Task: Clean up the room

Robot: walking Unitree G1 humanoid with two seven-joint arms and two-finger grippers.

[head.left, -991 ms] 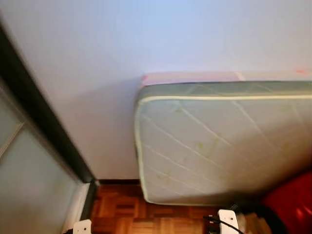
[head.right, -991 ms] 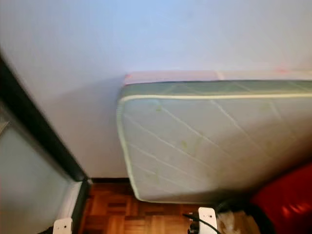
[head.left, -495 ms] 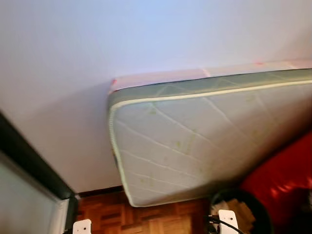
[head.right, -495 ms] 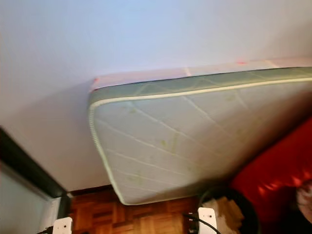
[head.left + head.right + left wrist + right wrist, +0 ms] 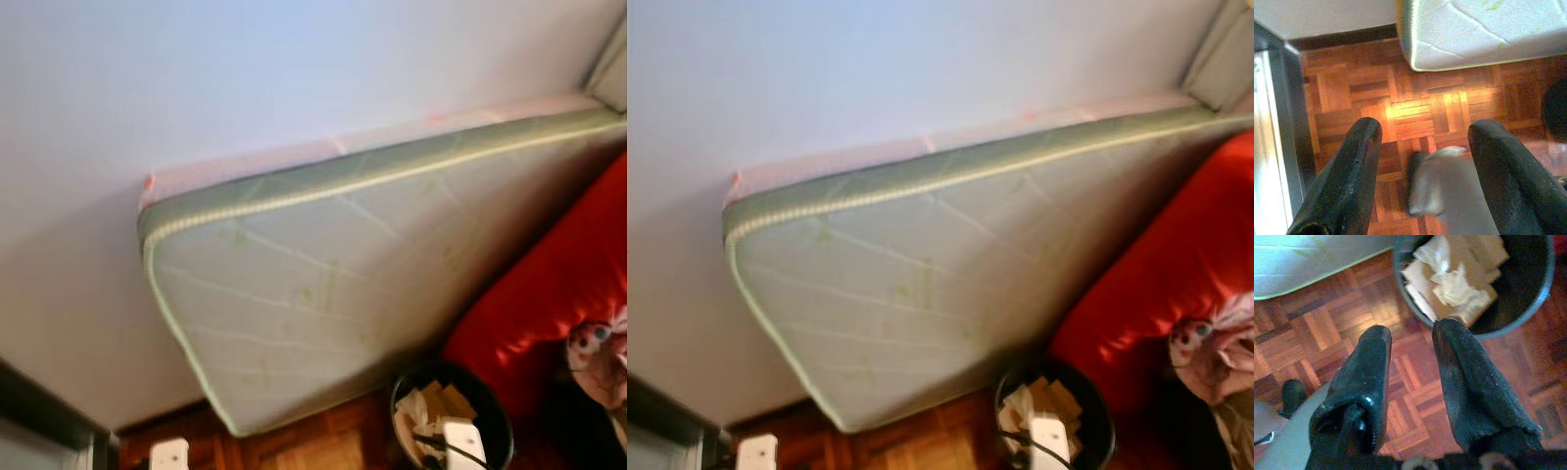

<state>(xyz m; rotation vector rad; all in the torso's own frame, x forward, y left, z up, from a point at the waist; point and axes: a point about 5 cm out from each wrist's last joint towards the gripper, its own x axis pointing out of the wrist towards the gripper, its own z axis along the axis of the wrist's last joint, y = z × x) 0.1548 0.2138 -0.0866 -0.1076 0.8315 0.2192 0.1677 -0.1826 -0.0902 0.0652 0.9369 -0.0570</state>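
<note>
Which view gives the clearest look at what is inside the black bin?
The right wrist view: it looks down into the black bin, showing crumpled paper and cardboard pieces beyond the open right gripper. The eye views catch it blurred at the bottom edge by the mattress. The left wrist view shows a dark rim.

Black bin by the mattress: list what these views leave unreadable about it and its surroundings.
- Black bin: lower rim cut off by the eye views' edge; the crumpled paper inside hides what lies underneath.
- Mattress: back face hidden against the wall.
- Patterned thing on the red cushion: blurred, cut off at the edge, unidentifiable.
</note>
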